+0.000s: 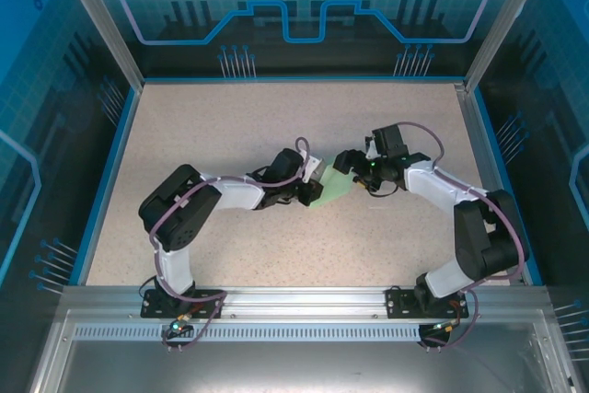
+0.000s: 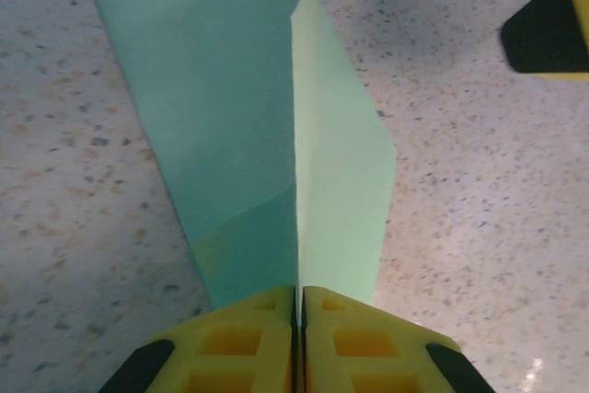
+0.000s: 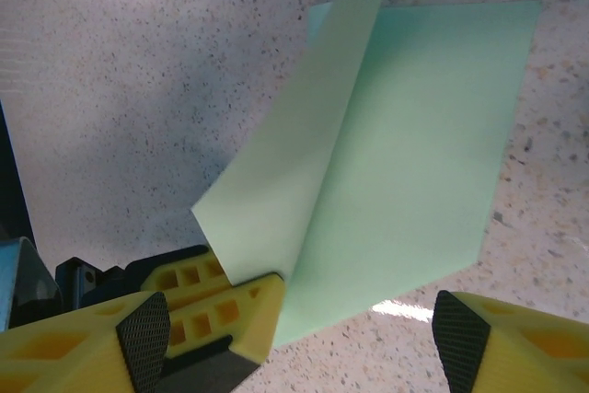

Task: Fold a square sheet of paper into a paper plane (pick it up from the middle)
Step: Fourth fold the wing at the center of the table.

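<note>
The square sheet of paper (image 1: 335,189), pale mint green, lies mid-table, bent up along a centre crease. My left gripper (image 1: 314,183) is shut on that crease. In the left wrist view the yellow fingertips (image 2: 267,319) pinch the ridge of the sheet (image 2: 230,117), and its two halves slope away to either side. My right gripper (image 1: 346,163) stands open just right of the sheet. In the right wrist view one half of the sheet (image 3: 423,154) lies flat, the other stands up, and my right gripper (image 3: 302,342) straddles its near edge without touching. A paper plane is out of view.
The speckled beige table (image 1: 230,117) is bounded by a blue rim and transparent walls (image 1: 110,144). An aluminium rail (image 1: 304,296) with the arm bases runs along the near edge. The right gripper's black-and-yellow finger (image 2: 550,29) shows at the upper right of the left wrist view.
</note>
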